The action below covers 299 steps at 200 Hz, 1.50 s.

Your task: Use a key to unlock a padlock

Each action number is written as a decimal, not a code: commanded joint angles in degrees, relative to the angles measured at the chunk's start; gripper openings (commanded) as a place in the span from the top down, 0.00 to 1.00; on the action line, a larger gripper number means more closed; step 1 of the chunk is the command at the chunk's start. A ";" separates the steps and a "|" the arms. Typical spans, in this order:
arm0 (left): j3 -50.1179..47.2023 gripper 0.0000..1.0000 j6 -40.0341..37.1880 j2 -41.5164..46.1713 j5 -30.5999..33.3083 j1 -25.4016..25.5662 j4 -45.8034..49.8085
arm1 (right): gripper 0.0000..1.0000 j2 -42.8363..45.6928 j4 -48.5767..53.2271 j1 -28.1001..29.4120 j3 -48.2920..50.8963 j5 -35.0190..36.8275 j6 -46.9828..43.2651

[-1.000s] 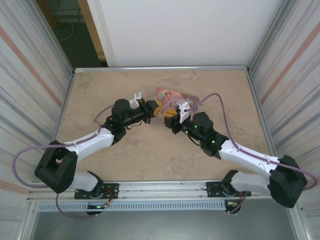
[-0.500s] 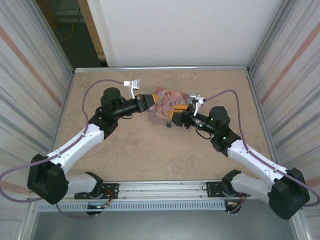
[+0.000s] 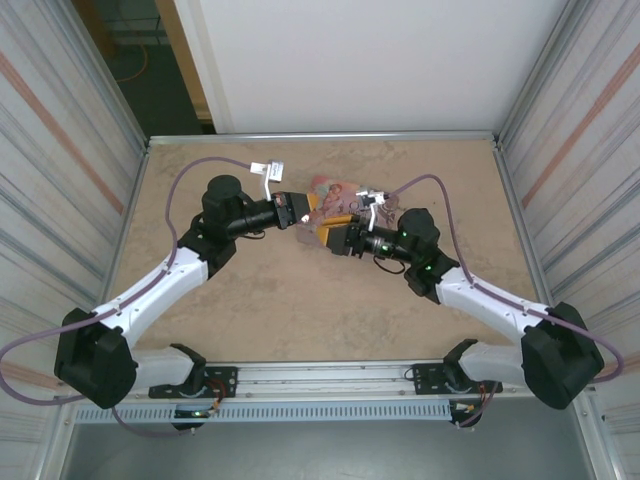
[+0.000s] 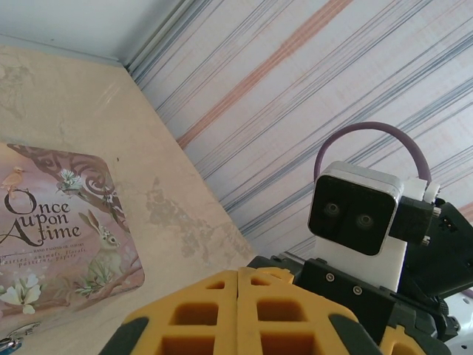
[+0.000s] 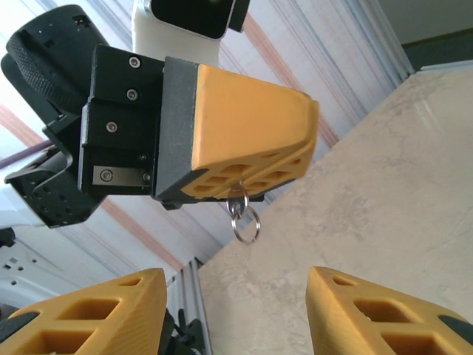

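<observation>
My left gripper (image 3: 303, 212) (image 4: 238, 275) is shut, its yellow fingers (image 5: 244, 126) pressed together. A small silvery key (image 5: 238, 198) sticks out from between them, with a split ring (image 5: 246, 223) dangling from it. My right gripper (image 3: 331, 234) (image 5: 236, 296) faces the left one from a short way off and stands open with nothing between its fingers. A tiny silvery-blue bit (image 4: 7, 342) beside the tin's corner may be the padlock; the frame edge cuts most of it off.
A pink illustrated tin (image 3: 340, 190) (image 4: 59, 222) lies flat on the beige table (image 3: 300, 310), just behind both grippers. Striped walls close in the left and right sides, and a metal rail (image 3: 320, 375) runs along the near edge.
The left arm raised and turned its gripper and kept its fingers shut. The right arm rose a little, turned its gripper to face the left one and opened its jaws wider.
</observation>
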State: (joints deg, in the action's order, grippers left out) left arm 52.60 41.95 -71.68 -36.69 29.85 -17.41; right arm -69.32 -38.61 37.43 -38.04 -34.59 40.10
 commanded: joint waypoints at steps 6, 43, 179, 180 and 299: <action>-0.21 1.00 -1.09 1.32 -1.72 0.04 -2.26 | 0.50 -1.96 -2.43 1.01 -3.41 -0.95 0.78; -0.65 1.00 -0.73 1.14 -1.72 0.04 -3.30 | 0.54 -4.88 -2.57 1.67 -5.60 -0.83 0.86; -1.41 1.00 -0.79 1.28 -1.08 0.06 -3.59 | 0.94 -9.53 -4.28 2.34 -7.80 -0.06 2.37; -1.38 1.00 -0.81 1.24 -1.05 0.05 -3.60 | 0.95 -9.57 -4.24 2.36 -7.77 -0.05 2.40; -3.04 1.00 -0.55 4.09 1.63 -0.50 -3.90 | 1.00 -5.34 0.89 0.42 -4.76 2.50 0.62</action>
State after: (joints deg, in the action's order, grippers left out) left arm 50.50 41.95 -70.81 -35.94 30.13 -20.03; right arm -77.06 -39.46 39.42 -43.90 -34.61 42.41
